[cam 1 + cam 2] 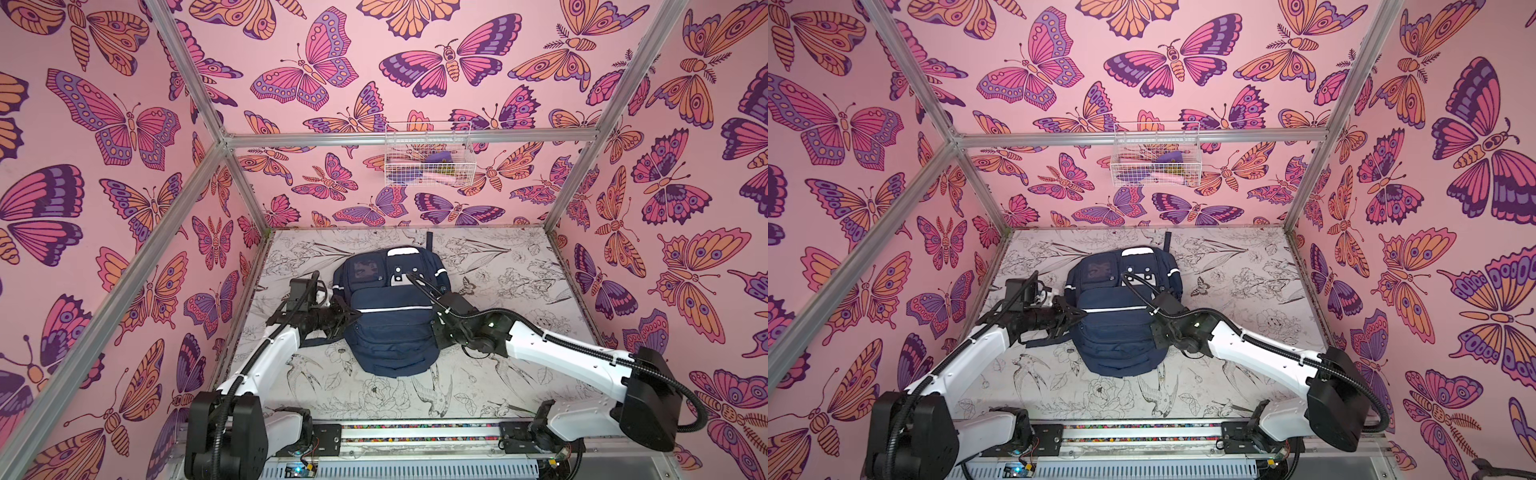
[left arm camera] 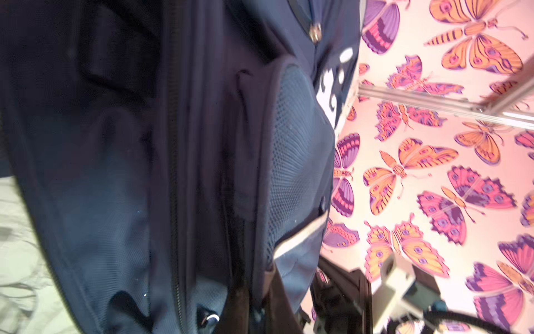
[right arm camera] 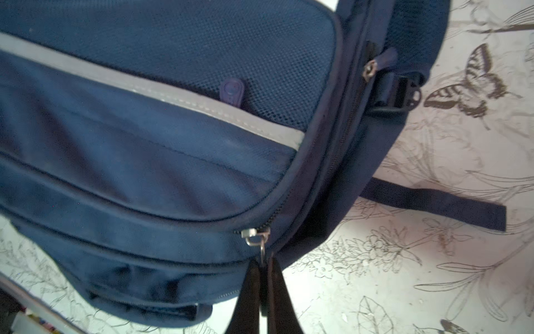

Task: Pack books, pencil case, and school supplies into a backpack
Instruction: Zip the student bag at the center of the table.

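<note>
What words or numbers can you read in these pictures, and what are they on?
None can be read anywhere.
Backpack: its white patch shows only dark dots, no letters.
Purple zip tab: a round raised mark, too blurred to read.
Wire basket: the things inside are too small to read.

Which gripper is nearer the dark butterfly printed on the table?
Right. The right gripper, fingers shut on a zipper ring, is on the backpack's butterfly side; the left gripper is across the backpack.
</note>
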{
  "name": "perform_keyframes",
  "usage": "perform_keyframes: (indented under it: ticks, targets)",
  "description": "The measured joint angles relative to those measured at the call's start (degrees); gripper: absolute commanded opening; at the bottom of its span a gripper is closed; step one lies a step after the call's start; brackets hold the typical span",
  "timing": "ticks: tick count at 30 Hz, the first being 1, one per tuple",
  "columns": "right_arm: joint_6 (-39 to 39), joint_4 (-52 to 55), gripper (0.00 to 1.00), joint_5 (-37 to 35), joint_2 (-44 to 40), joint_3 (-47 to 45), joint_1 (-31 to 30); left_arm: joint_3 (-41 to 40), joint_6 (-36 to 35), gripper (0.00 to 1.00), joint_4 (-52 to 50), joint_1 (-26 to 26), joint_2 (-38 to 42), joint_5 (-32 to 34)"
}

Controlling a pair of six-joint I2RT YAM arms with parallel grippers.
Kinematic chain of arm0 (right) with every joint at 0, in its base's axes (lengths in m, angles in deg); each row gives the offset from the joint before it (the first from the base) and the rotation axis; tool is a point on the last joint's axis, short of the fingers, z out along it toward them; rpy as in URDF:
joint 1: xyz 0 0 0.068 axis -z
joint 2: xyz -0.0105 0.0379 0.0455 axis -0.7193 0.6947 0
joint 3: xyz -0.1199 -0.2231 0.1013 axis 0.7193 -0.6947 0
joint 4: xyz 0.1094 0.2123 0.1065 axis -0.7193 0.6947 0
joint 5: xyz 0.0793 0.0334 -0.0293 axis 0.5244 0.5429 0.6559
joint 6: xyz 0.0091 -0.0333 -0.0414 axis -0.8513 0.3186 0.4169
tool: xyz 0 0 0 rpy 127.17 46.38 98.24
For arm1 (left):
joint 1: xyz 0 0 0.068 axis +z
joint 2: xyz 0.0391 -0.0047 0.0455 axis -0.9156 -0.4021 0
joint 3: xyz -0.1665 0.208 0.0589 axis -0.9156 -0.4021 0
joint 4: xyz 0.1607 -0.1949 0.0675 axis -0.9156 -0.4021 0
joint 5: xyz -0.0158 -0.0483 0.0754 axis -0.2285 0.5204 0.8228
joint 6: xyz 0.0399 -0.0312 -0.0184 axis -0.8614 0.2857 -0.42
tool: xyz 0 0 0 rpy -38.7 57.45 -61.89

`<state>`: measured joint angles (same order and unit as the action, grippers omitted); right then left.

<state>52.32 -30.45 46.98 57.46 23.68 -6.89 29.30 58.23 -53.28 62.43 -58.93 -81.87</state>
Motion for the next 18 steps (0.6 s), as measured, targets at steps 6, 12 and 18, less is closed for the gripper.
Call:
perform_keyframes:
  ticks: [6,12,18]
  targets:
    - [-2.01,4.63,0.00,2.36,5.46,6.25,-2.32,2.16,0.72,0.55,0.07,1.36,-2.86,4.90]
    - [-3.56,7.58,0.00,3.65,7.45,9.29,-2.84,-2.84,7.72,0.58,1.05,-5.44,9.66,9.57]
    - [-4.39,9.11,0.00,4.61,7.48,9.42,-3.06,-3.78,14.14,0.57,1.09,-16.57,11.32,14.10]
